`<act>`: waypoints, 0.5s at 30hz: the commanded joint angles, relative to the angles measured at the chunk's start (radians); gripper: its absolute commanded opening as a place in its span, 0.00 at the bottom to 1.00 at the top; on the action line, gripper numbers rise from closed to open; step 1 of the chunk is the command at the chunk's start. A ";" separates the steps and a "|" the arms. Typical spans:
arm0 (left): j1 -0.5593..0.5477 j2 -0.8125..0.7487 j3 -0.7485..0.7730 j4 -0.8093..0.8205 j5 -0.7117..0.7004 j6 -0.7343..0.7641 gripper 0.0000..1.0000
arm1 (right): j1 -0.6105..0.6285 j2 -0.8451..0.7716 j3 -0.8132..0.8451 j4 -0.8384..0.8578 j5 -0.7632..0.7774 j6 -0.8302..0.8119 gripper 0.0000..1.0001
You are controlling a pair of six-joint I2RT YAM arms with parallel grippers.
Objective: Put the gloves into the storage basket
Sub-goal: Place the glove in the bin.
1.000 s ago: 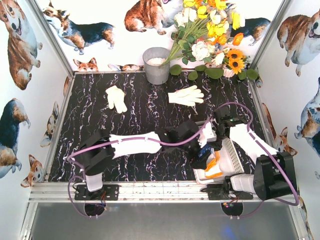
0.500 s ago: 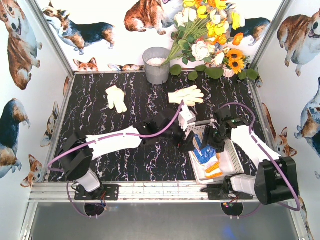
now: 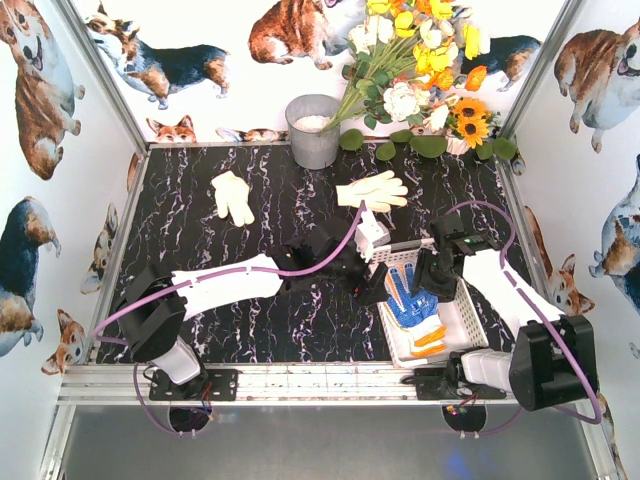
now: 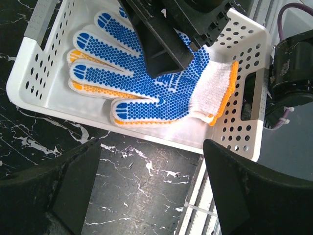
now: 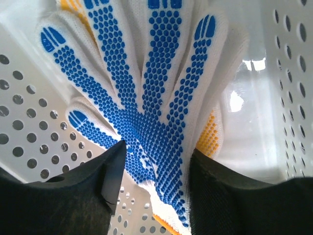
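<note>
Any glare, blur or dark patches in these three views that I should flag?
Top external: evenly lit and sharp, no harsh shadows on the table. Left wrist: blue-dotted glove crisp, left end effector near the lens dark and soft-edged. Right wrist: bright glare on the storage basket floor, upper left corner washed out, right end effector underexposed.
</note>
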 commanded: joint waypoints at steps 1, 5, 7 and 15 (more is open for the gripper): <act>0.001 -0.026 -0.011 0.022 -0.002 -0.005 0.79 | 0.005 0.021 0.025 0.047 0.039 0.016 0.47; 0.001 -0.023 -0.011 0.021 0.004 -0.006 0.79 | 0.005 0.047 0.014 0.090 0.029 0.033 0.37; 0.001 -0.024 -0.009 0.019 0.007 -0.009 0.79 | 0.005 0.064 0.010 0.103 0.024 0.035 0.33; 0.002 -0.013 -0.008 0.017 0.017 -0.010 0.79 | 0.005 0.087 -0.030 0.167 -0.060 0.030 0.12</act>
